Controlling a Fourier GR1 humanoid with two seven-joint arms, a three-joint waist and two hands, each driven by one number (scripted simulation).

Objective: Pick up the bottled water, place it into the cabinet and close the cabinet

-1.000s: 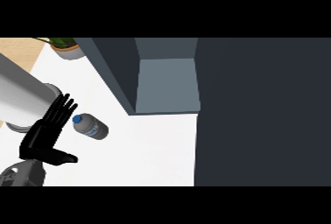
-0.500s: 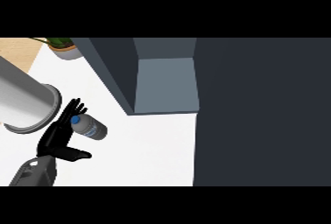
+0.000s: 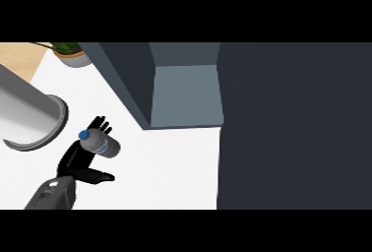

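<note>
Dark-grey cabinet [image 3: 291, 123] stands ahead and to the right of the left hand [image 3: 78, 158], its open compartment [image 3: 185, 93] facing the white surface [image 3: 167, 167]. Hand state: spread, fingers [image 3: 100, 123] straight, thumb [image 3: 102, 176] out to the side, nothing gripped. The bottled water [image 3: 102, 145] stands upright beside the fingers, blue cap [image 3: 84, 134] upward. Recommended: curl fingers and thumb round the bottle's body before lifting, keeping below the cap
</note>
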